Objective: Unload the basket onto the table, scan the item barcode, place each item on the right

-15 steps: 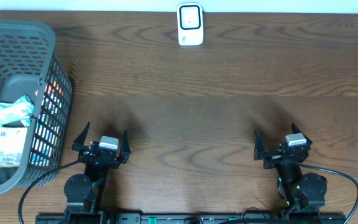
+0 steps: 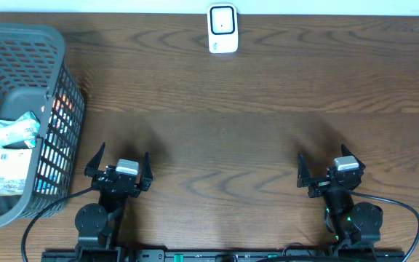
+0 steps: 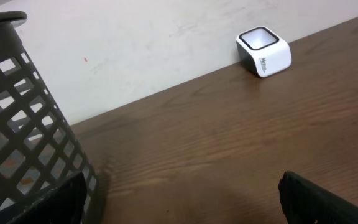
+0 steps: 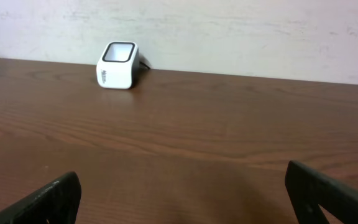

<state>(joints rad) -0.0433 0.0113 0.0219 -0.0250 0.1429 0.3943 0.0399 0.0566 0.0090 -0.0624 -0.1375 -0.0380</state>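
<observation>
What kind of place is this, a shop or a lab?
Most likely a lab bench set up as a mock shop checkout: a white barcode scanner stands at the far edge of the wooden table, and a grey shopping basket holds packaged goods.

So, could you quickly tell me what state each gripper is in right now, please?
Left black two-finger gripper: open, holding nothing.
Right black two-finger gripper: open, holding nothing.
</observation>
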